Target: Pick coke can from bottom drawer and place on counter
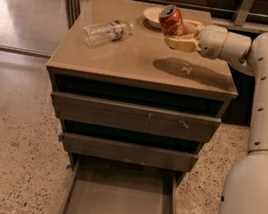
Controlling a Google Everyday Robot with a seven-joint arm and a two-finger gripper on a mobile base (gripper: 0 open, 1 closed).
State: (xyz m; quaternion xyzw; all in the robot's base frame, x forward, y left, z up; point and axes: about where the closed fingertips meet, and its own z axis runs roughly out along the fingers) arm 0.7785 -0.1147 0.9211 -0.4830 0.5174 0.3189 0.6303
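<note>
Speckled beige terrazzo floor (8, 134): lies under and around everything else.
White jointed robot arm (266, 99): rises at the right edge and bends left over the cabinet top.
Dark grey-brown three-drawer cabinet (132, 119): centre of view; the two shallow upper drawers sit slightly out.
Glossy tan-beige square counter surface (132, 53): tops the cabinet and overhangs its sides a little; a dark shadow (190, 70) lies on its right half.
Deep dark grey bottom drawer (119, 203): pulled far out, its flat floor bare.
Clear plastic water bottle (105, 31): lies on its side on the left part of the surface, cap toward the back.
Cream two-finger gripper (178, 34): held above the back right of the surface, pointing left; fingers (182, 45) clamped on the can.
Pale shallow round dish (152, 15): at the back edge of the surface, just behind the can.
Small red cylindrical coke can (170, 19): held in the fingers, tilted, silver top up and to the left, above the surface and not touching it
</note>
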